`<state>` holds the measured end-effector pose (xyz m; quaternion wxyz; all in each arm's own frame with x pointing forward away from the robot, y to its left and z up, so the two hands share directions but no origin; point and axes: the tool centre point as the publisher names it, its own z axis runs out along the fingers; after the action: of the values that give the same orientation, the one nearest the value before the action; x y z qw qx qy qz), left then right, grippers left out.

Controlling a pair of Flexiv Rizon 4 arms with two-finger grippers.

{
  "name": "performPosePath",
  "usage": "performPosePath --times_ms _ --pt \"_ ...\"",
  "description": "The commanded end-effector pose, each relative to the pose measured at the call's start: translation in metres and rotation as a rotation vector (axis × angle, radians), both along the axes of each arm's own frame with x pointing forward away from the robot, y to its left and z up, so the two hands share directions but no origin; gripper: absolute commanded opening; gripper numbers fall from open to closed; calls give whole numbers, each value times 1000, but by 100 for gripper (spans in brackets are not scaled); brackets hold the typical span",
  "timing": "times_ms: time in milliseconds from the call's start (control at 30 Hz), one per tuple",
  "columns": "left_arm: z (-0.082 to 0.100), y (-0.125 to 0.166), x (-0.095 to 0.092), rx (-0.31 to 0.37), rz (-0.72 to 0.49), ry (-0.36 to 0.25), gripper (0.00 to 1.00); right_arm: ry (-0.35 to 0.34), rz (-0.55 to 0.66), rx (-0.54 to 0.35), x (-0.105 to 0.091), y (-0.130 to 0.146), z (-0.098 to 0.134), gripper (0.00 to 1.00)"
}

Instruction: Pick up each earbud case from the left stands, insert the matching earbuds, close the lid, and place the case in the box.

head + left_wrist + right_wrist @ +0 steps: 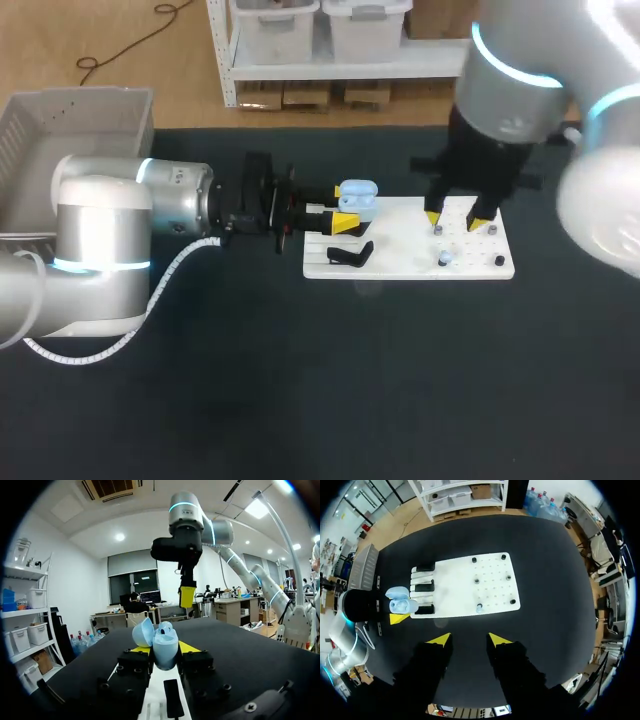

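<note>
The left pincer point(338, 216) reaches in level above the black surface point(300, 380) and is clamped on a light blue, rounded earbud case point(357, 194), one yellow-tipped finger pressing on each side. The case sits upright in the grip with its lid swung open. It hangs over the left end of a flat white pegboard point(410, 245) that lies toward the surface's far edge. A black stand point(350, 255) sits on that left end of the board, just beside the held case. The right pincer point(455, 220) points straight down over the board's right half, its fingers partly open and holding nothing. Small dark pegs point(512, 601) dot the board beneath it. A pale grey plastic box point(90, 110) stands at the surface's far left corner.
</note>
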<state>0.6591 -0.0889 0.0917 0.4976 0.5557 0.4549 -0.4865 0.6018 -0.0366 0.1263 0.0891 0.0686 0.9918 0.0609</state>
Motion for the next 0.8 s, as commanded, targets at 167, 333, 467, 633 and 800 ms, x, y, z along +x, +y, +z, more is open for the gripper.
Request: performPosePath --times_ms 167,333,467,633,800 --pt "-8 2 -6 -9 25 5 0 -62 39 175 7 -13 -23 45" --pt "-13 8 -15 0 47 17 0 -53 43 144 8 -16 -31 45" --pt "-13 12 -20 8 53 15 0 -55 31 104 11 -19 -39 46" --pt "-13 19 -21 13 63 9 0 -49 26 61 12 -19 -51 47" --pt "-13 23 -23 15 67 3 0 -48 9 35 14 -20 -57 47"
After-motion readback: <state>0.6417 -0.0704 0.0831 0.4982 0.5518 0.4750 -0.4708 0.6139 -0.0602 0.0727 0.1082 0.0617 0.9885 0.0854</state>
